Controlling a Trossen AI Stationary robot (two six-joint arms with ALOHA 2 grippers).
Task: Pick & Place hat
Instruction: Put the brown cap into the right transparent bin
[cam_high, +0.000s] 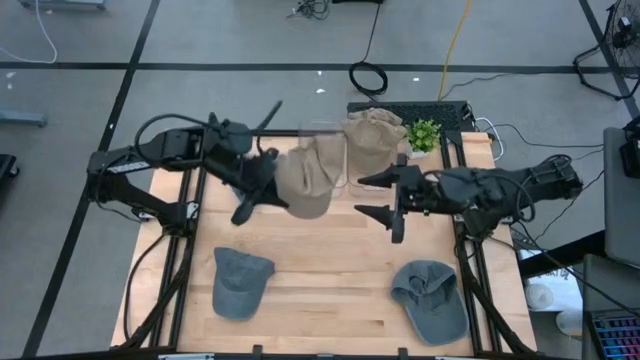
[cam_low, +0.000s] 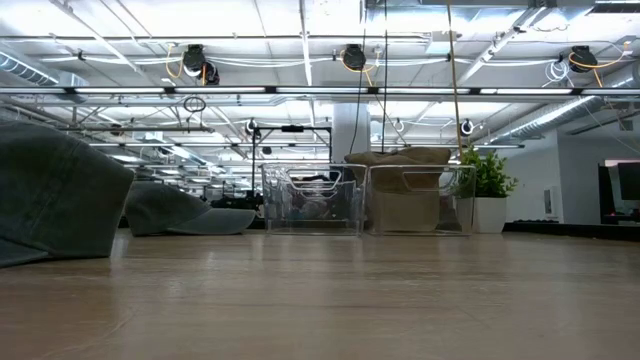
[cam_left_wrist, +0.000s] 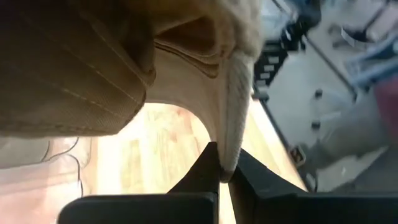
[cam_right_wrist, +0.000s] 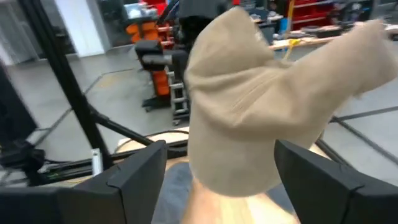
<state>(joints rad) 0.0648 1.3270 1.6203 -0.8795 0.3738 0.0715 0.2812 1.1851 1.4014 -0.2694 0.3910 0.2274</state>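
Pinched by its brim in the left gripper (cam_left_wrist: 222, 177), a tan hat (cam_high: 308, 176) hangs mid-carry above the table (cam_high: 320, 300) beside the clear bins (cam_low: 365, 198), apparently awaiting lowering and release, as the right gripper (cam_high: 383, 196) waits spread wide alongside.

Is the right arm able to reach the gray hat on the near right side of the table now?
Probably yes. The right gripper is open and holds nothing, and the gray hat lies uncovered on the table on that arm's side. The left gripper holds the tan hat farther back, out of that path.
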